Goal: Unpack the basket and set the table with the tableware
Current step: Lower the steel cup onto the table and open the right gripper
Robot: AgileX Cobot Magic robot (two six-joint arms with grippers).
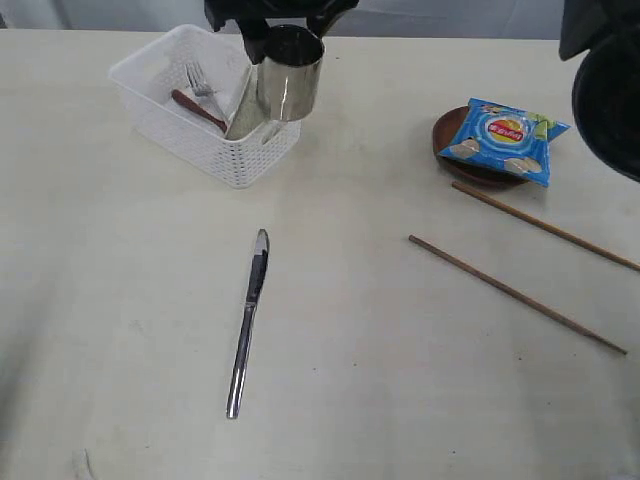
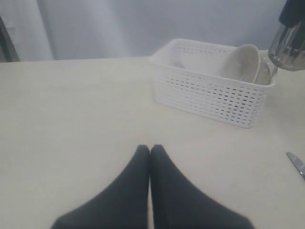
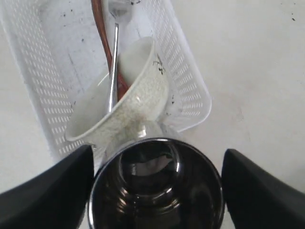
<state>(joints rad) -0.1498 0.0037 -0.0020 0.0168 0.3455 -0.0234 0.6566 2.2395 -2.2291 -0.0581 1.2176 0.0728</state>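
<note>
Right gripper (image 3: 155, 191) is clamped on the shiny steel cup (image 1: 290, 72), held up over the edge of the white lattice plastic basket (image 1: 240, 150), while the left gripper (image 2: 150, 151) has its fingers pressed together above the cream table (image 1: 400, 390).

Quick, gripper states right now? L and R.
left gripper: closed, holding nothing.
right gripper: closed on the steel cup.
</note>
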